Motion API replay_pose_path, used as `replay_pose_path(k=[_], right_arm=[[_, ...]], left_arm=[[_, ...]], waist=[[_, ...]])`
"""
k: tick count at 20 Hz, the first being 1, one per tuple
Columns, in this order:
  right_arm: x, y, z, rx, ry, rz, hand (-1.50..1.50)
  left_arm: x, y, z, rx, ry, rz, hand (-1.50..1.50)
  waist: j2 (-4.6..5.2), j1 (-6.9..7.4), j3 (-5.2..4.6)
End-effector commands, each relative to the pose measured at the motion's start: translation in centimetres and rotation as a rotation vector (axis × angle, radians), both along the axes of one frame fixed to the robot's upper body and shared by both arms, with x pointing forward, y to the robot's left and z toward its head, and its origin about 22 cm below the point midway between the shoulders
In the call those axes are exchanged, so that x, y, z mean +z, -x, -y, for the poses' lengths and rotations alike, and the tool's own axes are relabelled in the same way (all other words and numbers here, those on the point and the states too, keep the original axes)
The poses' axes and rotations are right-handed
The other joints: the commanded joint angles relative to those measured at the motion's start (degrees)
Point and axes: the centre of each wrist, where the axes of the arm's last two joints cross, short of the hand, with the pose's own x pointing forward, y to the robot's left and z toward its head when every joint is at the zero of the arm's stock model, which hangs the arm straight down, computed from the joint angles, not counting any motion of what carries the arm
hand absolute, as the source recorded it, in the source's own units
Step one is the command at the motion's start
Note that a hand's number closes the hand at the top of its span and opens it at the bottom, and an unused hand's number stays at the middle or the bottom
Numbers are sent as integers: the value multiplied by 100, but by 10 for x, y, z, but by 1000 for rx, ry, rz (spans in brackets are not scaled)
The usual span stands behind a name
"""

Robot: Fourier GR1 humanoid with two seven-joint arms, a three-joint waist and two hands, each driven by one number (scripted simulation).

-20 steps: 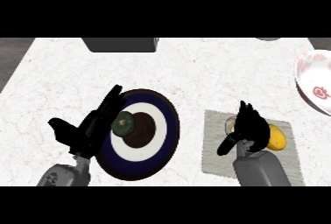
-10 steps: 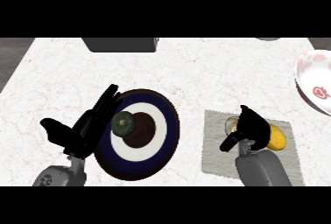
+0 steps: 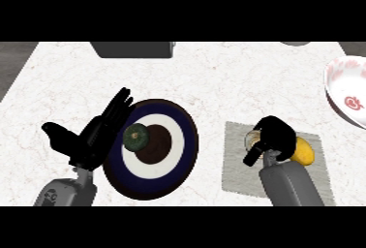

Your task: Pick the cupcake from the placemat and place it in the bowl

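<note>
Two black hands show over the white marble counter (image 3: 214,82). The right hand (image 3: 277,138) curls down round the pale cupcake (image 3: 251,140), hiding most of it. The cupcake sits on the grey rectangular placemat (image 3: 236,174), beside a yellow oval fruit (image 3: 306,151). The white, red-patterned bowl (image 3: 343,92) lies well apart at the right edge. The left hand (image 3: 89,138) rests open, fingers straight, against the dark blue round plate (image 3: 182,140).

The white table (image 3: 214,82) looked like smooth, faintly veined stone. The grey rectangular placemat (image 3: 236,179) seemed finely textured matt cloth. The round navy-and-white plate (image 3: 183,127) and the white red-patterned bowl (image 3: 342,82) looked smooth and glazed. The black left hand (image 3: 85,140) and right hand (image 3: 277,138) appeared matt. The pale cupcake (image 3: 251,139) under the right hand was too hidden to judge.
</note>
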Motion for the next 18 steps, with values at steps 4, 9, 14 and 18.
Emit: replay_pose_path(k=[4,9,14,18], right_arm=[[6,-16,-2,18,65,0,150],[-7,-3,2,125,87,14,150],[-7,-2,73,265,137,10,150],[35,23,51,233,209,95,150]], left_arm=[[8,16,18,14,6,1,0],[-17,11,10,-14,1,7,0],[-24,13,17,9,-3,6,0],[-11,-1,2,12,-2,0,0]], waist=[[25,24,25],[27,10,25],[35,22,26],[17,-37,22]])
